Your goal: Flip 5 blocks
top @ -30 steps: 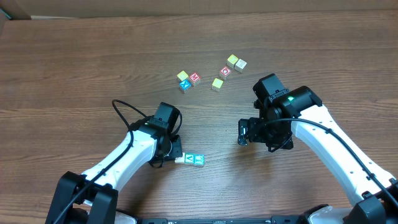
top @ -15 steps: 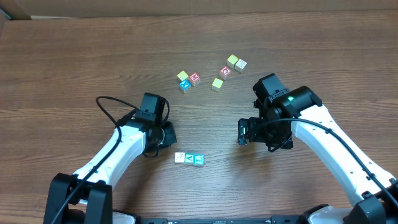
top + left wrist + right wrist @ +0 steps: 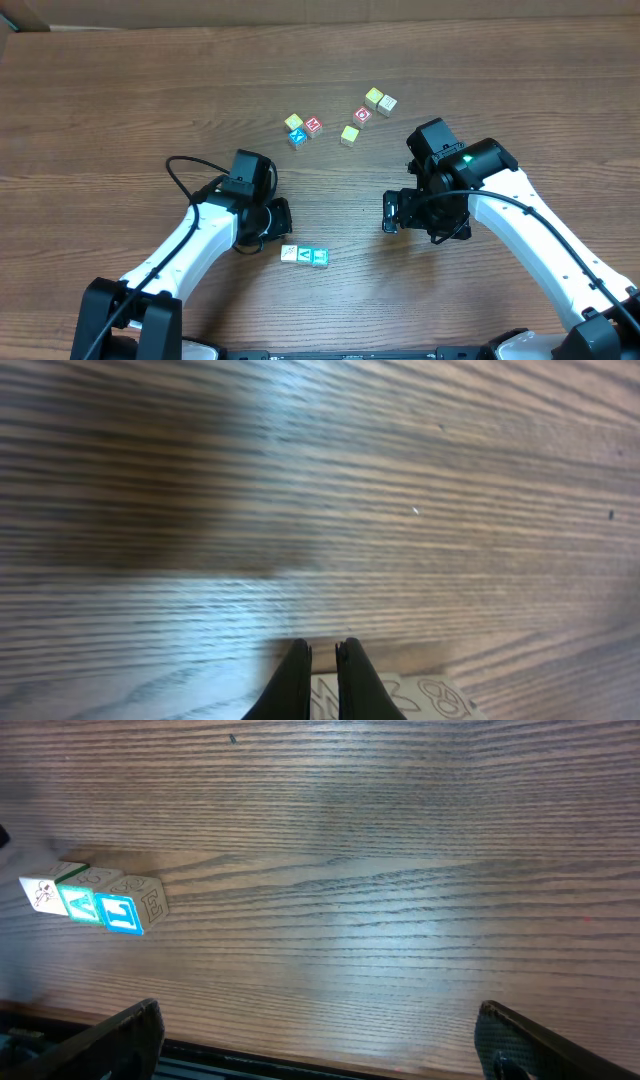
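Observation:
Three blocks lie in a row near the front of the table, with white, teal and blue faces up. In the right wrist view the same row of blocks sits at the far left. Several more blocks are scattered at the back. My left gripper hovers just up and left of the row, shut and holding nothing. In the left wrist view its fingertips are pressed nearly together over a pale engraved block face. My right gripper stands wide open to the right of the row, its jaws far apart and empty.
The back cluster includes a yellow-green block, a red one and a pair further right. A black cable loops off the left arm. Bare wooden tabletop surrounds everything.
My left gripper left the row's left end, backed off up and left, then edged slightly back right. It stayed shut. The row and the right arm have not moved.

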Available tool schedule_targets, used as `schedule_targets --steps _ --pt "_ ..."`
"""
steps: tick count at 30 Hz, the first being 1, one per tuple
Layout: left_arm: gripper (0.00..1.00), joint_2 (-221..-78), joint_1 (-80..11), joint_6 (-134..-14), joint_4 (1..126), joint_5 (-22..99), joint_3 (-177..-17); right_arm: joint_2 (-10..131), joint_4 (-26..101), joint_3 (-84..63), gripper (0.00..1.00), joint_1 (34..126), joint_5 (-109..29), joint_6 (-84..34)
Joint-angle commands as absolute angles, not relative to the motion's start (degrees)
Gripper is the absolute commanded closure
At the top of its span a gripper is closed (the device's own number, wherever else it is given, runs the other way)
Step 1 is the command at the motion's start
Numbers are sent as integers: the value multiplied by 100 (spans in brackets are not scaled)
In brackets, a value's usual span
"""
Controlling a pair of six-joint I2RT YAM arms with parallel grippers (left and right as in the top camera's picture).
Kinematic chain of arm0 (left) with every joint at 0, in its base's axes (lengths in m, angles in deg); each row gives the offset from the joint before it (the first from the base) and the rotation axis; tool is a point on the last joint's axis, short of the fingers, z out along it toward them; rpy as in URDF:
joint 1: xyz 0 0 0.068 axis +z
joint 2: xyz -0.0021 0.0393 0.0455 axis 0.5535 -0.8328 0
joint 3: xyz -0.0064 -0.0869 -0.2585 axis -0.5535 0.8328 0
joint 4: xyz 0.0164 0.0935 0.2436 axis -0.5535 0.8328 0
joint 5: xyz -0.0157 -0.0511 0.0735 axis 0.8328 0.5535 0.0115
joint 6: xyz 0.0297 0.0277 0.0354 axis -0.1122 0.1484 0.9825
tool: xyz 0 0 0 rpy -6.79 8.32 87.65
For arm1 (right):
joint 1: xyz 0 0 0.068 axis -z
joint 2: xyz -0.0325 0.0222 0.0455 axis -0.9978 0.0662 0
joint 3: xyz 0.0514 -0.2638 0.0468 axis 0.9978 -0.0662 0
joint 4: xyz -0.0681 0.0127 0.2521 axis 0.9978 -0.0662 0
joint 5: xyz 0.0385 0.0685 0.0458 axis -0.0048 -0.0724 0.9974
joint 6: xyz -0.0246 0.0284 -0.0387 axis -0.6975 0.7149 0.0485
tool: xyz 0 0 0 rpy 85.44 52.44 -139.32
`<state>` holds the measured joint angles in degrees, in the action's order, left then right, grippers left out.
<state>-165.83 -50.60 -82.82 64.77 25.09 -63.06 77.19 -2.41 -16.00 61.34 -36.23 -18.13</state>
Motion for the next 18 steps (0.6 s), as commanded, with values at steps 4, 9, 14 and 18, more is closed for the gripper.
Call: schedule_targets --steps 4,9,14,18 --pt "96 -16684 -5294 -8160 6477 2555 -6420 7695 -230 -1616 0 6103 -3640 -1848" --pt "96 -16922 -5294 -8180 6475 2582 -6420 7695 -256 -1616 0 6103 -3640 -1848" --pt "96 -17200 -5294 -8171 6449 2689 -6420 7695 -251 -1616 0 6103 -3642 -1848" --pt "96 -17276 -5294 -8160 6390 2691 -6420 7695 -251 -1616 0 6103 -3642 -1848"
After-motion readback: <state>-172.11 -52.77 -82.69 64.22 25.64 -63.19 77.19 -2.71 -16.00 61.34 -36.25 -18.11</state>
